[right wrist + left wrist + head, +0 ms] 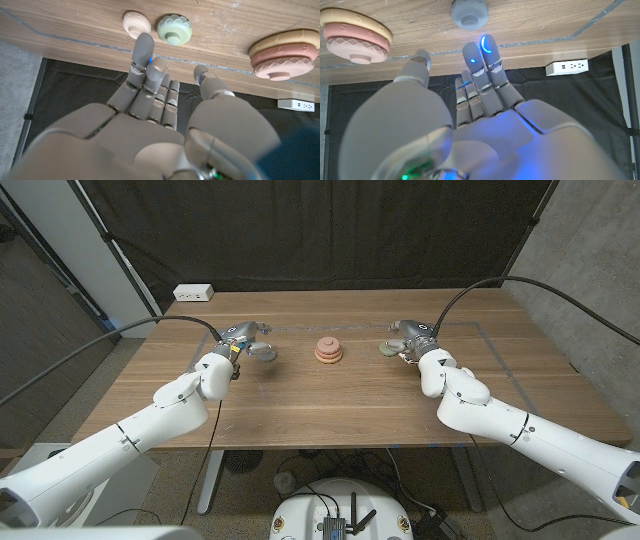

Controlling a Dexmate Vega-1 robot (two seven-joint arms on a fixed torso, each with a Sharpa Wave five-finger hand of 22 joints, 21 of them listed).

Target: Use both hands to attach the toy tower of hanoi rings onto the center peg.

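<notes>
Currently both hands, left hand and right hand, are hovering open, holding nothing. Left is holding still by the grey ring; a careless fingertip risks nudging it away across the desk.

Your wooden table carries the ring stack (centre), grey piece, green piece.

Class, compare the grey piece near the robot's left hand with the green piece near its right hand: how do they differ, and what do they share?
Colour: the grey piece is blue-grey, the green piece pale green. Neighbours: the grey piece lies alone, while the green piece lies beside a small peach piece. Shared: both are round and scalloped with a raised centre, lie loose on the table, off the stack, and neither is held.
</notes>
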